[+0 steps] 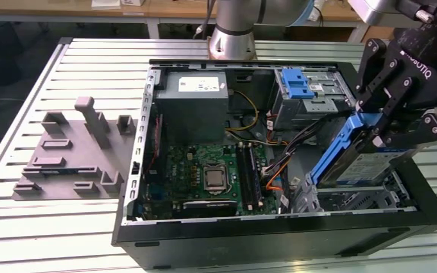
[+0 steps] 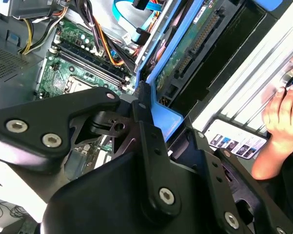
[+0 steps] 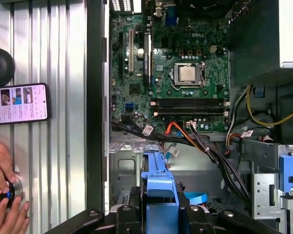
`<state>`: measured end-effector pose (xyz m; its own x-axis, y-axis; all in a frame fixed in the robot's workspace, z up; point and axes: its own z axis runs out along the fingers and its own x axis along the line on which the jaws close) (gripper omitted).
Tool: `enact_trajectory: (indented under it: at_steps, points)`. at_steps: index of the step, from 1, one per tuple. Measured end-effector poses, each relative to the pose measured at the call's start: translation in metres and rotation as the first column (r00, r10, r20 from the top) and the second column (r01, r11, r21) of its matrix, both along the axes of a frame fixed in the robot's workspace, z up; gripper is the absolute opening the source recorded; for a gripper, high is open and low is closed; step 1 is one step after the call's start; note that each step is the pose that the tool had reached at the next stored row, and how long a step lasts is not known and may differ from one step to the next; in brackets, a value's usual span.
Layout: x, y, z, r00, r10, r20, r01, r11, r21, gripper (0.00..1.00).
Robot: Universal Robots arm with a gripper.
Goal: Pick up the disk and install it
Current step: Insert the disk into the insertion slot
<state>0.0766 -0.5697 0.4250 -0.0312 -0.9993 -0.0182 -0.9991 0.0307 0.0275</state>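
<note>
The end effector (image 1: pixel 382 129) is closed on the disk (image 1: pixel 359 166), its 2 fingers clamping the blue bracket (image 1: pixel 331 154) at the upper end. The disk hangs tilted over the drive bay (image 1: pixel 359 199), in the near corner of the case (image 1: pixel 279 227) at the exterior view's right. Its lower edge seems to sit just inside the bay, though the case wall hides any contact. The motherboard (image 1: pixel 211 170) lies in the case at the exterior view's left of the disk. A grey fixture (image 1: pixel 74 153) stands on the tabletop (image 1: pixel 89 57), outside the case. In the first wrist view a phone (image 3: pixel 19 103) lies on the tabletop beside the case, with a person's hand (image 3: pixel 1 170) near it.
</note>
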Motion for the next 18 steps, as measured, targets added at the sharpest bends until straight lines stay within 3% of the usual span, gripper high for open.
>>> enact_trajectory:
  at_steps: [18]
  points:
    - [0.0000,-0.0001,-0.0099,1.0000,0.000,0.0000,0.000,1.0000,-0.0001,0.36]
